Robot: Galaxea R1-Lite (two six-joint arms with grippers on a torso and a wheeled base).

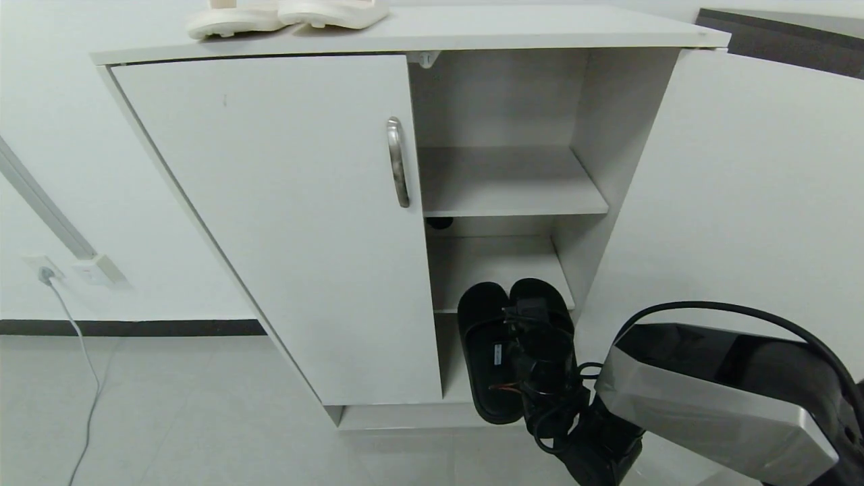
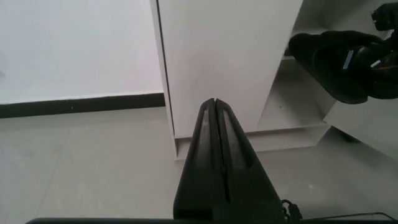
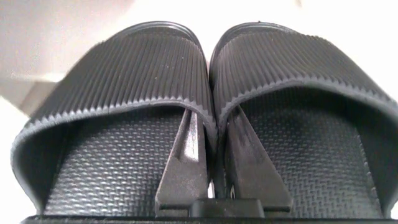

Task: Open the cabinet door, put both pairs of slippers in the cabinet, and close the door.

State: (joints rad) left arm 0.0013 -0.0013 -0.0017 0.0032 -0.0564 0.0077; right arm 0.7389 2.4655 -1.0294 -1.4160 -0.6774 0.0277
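Left gripper (image 2: 214, 107) pressed closed, right gripper (image 3: 211, 121) clamping black slippers (image 1: 480, 351)

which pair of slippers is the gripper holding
The black pair, clamped by the right gripper at the open cabinet; the white pair lies untouched on its top.

A white wall (image 1: 54, 101) meets a pale grey tiled floor (image 1: 169, 418) along a black baseboard (image 1: 128, 327). On the left of the head view, a grey trunking strip (image 1: 40, 202) slants down the wall to a small white box (image 1: 98, 270). Just beside it sits a wall socket (image 1: 42, 270), from which a thin grey cable (image 1: 84, 378) trails onto the floor.
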